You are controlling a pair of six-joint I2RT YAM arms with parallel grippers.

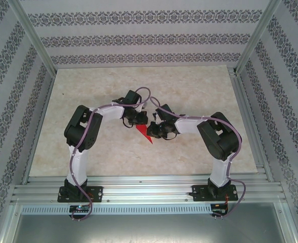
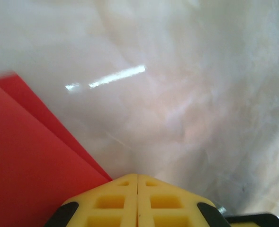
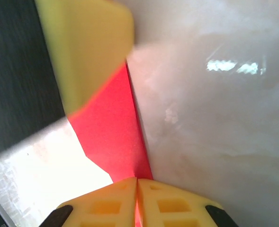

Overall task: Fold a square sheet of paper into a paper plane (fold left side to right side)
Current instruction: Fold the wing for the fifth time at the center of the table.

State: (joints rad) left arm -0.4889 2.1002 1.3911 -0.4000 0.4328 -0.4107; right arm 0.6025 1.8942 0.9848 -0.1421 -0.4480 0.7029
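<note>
Bright red thin paper sheet [image 1: 144, 133], folded in layers, lies mid-table on the pale marbled tabletop [image 1: 88, 91], largely hidden by both wrists. The right gripper [image 3: 137, 179] is clamped on its edge. The left gripper [image 2: 137, 176] is pressed together beside it (contact unclear).

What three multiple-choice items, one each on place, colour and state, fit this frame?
1. The paper lies: A) at the table's middle; B) at its far left corner; C) off its near edge.
2. The paper is: A) blue; B) red; C) white.
3. The right fingers are: A) wide open; B) shut on the paper; C) shut on a cup.
Key: 1A, the top view shows it there; 2B, red in every view; 3B, the paper runs into their closed seam.
</note>
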